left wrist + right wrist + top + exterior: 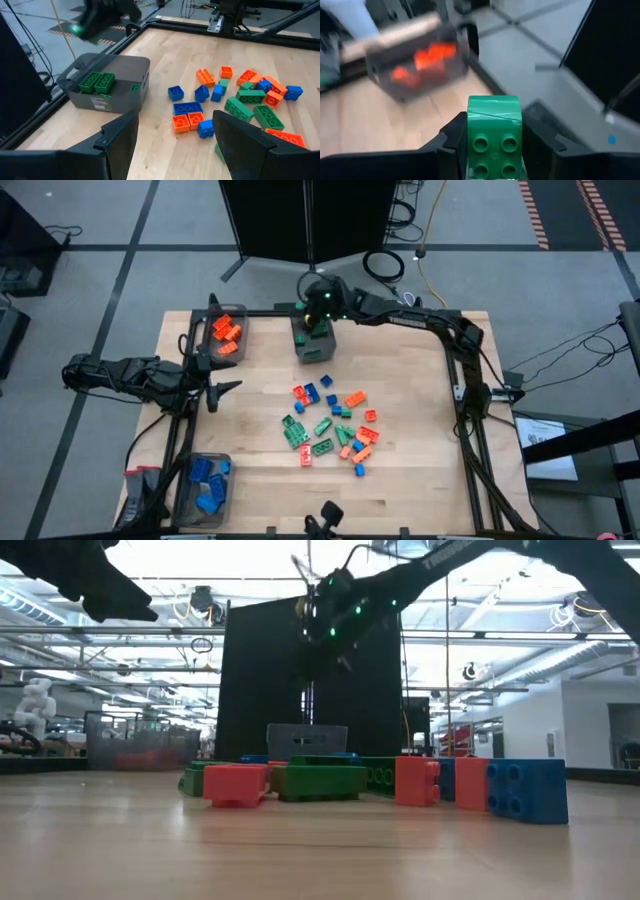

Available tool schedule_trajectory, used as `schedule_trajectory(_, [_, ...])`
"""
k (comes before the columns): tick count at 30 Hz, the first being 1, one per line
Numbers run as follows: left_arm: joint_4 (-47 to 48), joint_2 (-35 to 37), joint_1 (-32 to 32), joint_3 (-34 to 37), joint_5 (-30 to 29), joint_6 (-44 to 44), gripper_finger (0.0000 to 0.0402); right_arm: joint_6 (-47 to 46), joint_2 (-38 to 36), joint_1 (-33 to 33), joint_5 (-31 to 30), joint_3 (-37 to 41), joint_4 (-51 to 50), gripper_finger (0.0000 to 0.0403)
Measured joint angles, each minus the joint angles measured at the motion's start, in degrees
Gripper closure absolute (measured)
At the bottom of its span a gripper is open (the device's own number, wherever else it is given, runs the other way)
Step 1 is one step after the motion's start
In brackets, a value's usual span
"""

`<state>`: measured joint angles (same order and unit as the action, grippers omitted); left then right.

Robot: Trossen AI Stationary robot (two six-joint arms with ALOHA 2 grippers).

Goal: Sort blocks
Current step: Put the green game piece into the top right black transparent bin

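Wooden table (420, 480), scattered blocks (330, 425), three bins (313, 345)

The loose blocks (330, 425) on the light wood-grain tabletop (420, 480) are orange, green and blue. A green studded brick (494, 135) is clamped between the black fingers of the right gripper (495, 150). Green bricks (97, 82) are contained in a dark grey bin (107, 80), orange bricks (227, 332) in a second, and blue bricks (207, 480) in a third. The left gripper (172, 145) is black.
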<state>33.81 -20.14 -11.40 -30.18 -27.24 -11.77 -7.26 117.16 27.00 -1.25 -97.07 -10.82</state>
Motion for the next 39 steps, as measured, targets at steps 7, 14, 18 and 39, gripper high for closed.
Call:
schedule_trajectory(7, [-0.3, 0.0, 0.0, 0.4, 0.0, 0.0, 0.0146, -2.7, 2.2, 0.5, 0.1, -0.1, -3.8, 0.0282])
schedule_trajectory(14, [-0.3, 0.0, 0.0, 0.4, 0.0, 0.1, 0.0146, -3.0, 2.1, 0.5, -0.2, -0.1, -3.7, 0.0179])
schedule_trajectory(18, [-0.3, 0.0, 0.0, 0.4, 0.0, 0.0, 0.0146, -4.0, 2.1, 0.5, -0.2, -0.1, -4.6, 0.0125])
schedule_trajectory(39, [-0.3, 0.0, 0.0, 0.4, 0.0, 0.0, 0.0146, 10.7, -1.1, -30.0, 10.2, -0.3, -34.6, 0.0143])
